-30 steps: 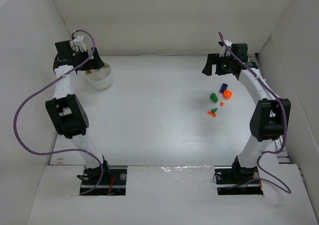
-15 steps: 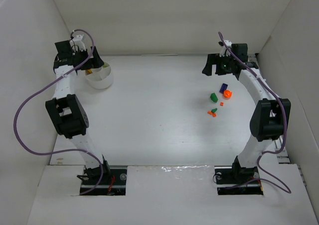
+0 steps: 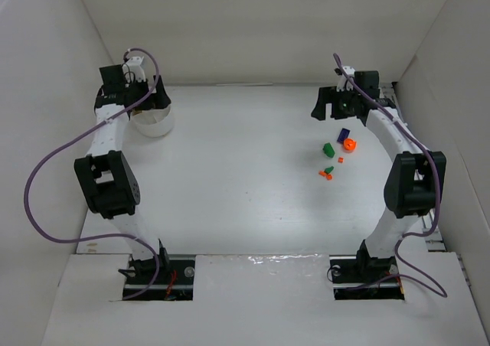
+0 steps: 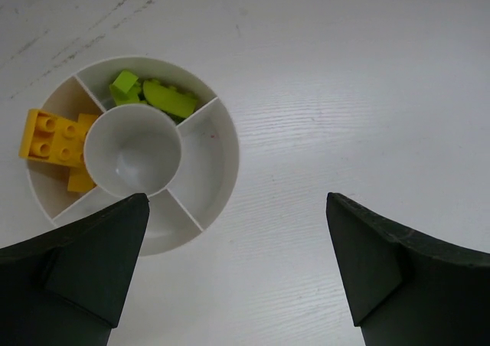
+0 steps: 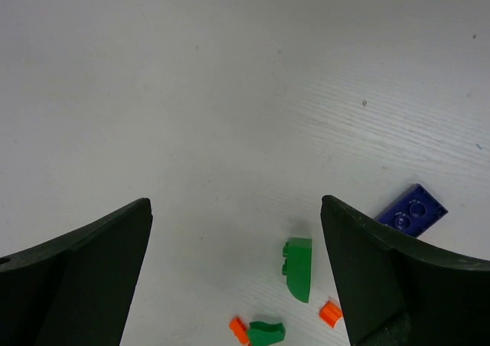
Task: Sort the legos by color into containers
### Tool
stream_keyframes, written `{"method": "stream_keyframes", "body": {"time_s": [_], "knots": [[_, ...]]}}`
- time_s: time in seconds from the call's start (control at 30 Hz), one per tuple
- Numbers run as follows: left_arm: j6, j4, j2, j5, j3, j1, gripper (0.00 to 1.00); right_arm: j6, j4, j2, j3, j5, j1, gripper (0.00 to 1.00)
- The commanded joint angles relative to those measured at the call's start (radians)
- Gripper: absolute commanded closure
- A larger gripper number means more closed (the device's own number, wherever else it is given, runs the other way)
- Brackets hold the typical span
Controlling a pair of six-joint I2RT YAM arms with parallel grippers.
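The loose legos [image 3: 337, 151] lie in a small scatter on the right half of the white bench [image 3: 230, 162], near the right arm's forearm and well apart from the white bowl [image 3: 158, 124] at the far left. The right wrist view shows a dark blue brick [image 5: 411, 212] lying flat. A green curved brick [image 5: 298, 266] lies nearer the camera, then a second green piece [image 5: 266, 332] touching a small orange one [image 5: 240, 329]. Another orange bit [image 5: 330, 312] lies just beside them. The bowl has a round middle cup ringed by sections. One section holds yellow bricks [image 4: 53, 135] and the neighbouring one holds lime-green pieces [image 4: 153, 93]. The rest look bare. The left end effector [image 4: 237, 204] hangs over the bowl's edge, released, its dark fingers spread wide with nothing between them, and one finger overlaps the bowl's near rim in its own view. The right end effector [image 5: 235, 204] is likewise released and grasping nothing, poised above bare bench just beyond the scattered pieces. Purple cables [image 3: 46, 170] loop from both arms, and white walls [image 3: 268, 24] close in the bench on three sides.
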Motion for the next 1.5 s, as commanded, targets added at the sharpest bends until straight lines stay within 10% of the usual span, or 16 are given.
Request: {"method": "stream_keyframes", "body": {"time_s": [0.0,0.37,1.47], "knots": [[0.089,0.028,-0.115,0.005,-0.003,-0.079,0.00,-0.026,0.021,-0.051,-0.063,0.027,-0.018,0.05],[0.034,0.125,-0.237,-0.192,-0.109,-0.295,0.00,-0.216,-0.059,-0.155,-0.279,0.122,-0.101,0.30],[0.069,0.093,-0.272,-0.095,-0.206,-0.301,0.00,-0.301,-0.065,0.109,-0.174,0.188,-0.003,0.39]]}}
